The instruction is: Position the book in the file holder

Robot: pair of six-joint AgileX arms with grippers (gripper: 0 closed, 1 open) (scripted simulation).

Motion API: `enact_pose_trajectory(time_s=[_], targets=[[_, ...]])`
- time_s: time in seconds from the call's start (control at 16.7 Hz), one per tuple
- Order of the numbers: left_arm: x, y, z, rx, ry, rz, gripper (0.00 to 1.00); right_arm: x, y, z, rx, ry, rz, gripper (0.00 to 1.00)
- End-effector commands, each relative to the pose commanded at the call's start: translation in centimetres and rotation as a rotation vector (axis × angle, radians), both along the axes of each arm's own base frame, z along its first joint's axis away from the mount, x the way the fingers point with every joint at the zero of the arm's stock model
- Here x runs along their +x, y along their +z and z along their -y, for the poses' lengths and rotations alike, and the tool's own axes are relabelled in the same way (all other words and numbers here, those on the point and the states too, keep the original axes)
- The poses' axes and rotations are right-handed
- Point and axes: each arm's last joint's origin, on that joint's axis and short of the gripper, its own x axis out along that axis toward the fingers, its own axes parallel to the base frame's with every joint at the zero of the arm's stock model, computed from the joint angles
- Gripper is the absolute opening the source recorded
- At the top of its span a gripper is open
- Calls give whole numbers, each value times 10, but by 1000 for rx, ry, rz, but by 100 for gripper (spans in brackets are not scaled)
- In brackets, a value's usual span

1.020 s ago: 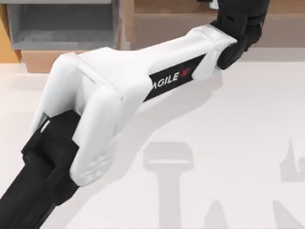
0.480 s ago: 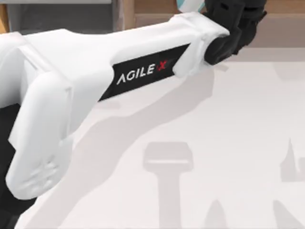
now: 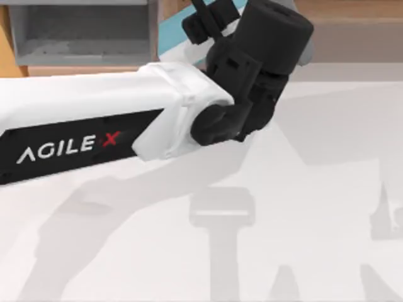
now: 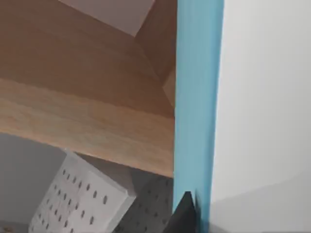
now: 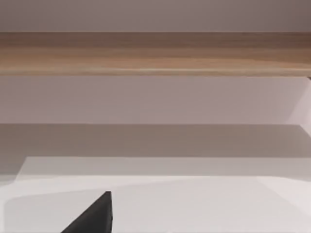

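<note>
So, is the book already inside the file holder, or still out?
Still out. The book is held by the left gripper, just right of the file holder, whose grey inside shows no book.

Pale white table [image 3: 327,189] — file holder [image 3: 82,38] at its far-left edge
</note>
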Motion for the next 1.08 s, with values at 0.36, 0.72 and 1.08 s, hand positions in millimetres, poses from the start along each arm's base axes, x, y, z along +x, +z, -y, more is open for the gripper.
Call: enact_pose_trajectory(time_s=[0.36, 0.72, 1.08], targets=[[-30, -35, -86, 272, -30, -108, 0, 0, 0, 0, 0, 0, 0, 100], [-21, -55, -147, 399, -78, -131, 0, 0, 0, 0, 0, 0, 0, 100], [16, -68, -192, 477, -122, -84, 0, 0, 0, 0, 0, 0, 0, 100]])
